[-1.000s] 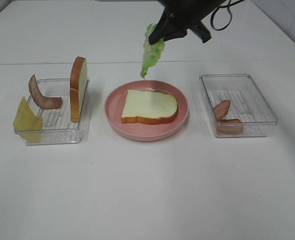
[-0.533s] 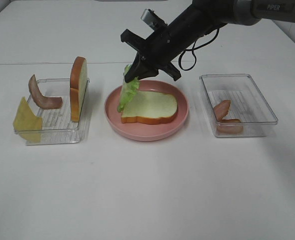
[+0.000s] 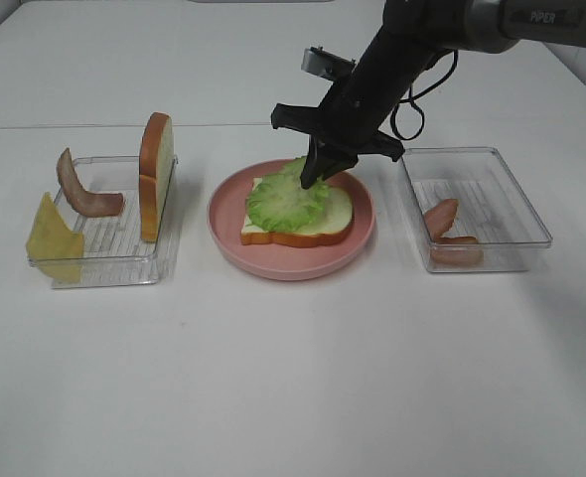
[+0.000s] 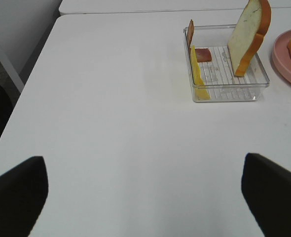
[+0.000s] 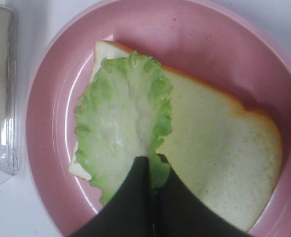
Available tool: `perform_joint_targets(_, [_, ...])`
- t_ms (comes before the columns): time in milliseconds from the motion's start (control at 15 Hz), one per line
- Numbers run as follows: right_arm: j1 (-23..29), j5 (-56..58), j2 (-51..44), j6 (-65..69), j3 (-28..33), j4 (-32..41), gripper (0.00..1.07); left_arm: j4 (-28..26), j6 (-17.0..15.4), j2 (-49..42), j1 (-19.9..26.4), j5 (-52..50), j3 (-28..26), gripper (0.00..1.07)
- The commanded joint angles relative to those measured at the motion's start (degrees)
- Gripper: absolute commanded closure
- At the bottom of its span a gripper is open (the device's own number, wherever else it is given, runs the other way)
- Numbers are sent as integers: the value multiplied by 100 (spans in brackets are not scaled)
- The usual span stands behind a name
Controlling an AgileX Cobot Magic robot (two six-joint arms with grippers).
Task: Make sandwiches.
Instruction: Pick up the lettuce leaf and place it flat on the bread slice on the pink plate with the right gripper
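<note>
The left gripper (image 4: 145, 195) hangs over the white table (image 4: 111, 123), its dark fingers spread wide with nothing between them. On the round pink plate (image 3: 225, 231) lies a white toy bread slice with orange-tan crust (image 3: 298, 237). A frilly green lettuce leaf (image 3: 283, 204) lies flat on its left half. At the leaf's far edge, the right gripper (image 3: 314, 177) has its black fingers pressed together, pinching the lettuce.
</note>
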Motion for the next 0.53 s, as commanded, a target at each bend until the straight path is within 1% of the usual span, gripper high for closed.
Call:
perform_joint_targets(67, [-23,132,-23,80,-17,-23,107,-34,0,-97,-17,-11,17,7])
perform_joint_targets(200, [-23,235,-29,138,-17,-46,53,-34,0,-97,-17,-11,17,7])
perform_joint_targets(267, [-23,264,-34,138,-17,-63,39,0,0,-97,-17,-17,17,7])
perform_joint_targets(333, [-23,361,-69,115,-29,-86,18,0,0,-97,-17,-17,17,7])
perform_joint_targets(400, [-23,481,-195,34,-29,-120,8,0,0,-97,-17,-17,17,7])
perform_joint_targets(533, [-23,590,-435,46,-80,-246,8,0,0,-97,-17,-17,17,7])
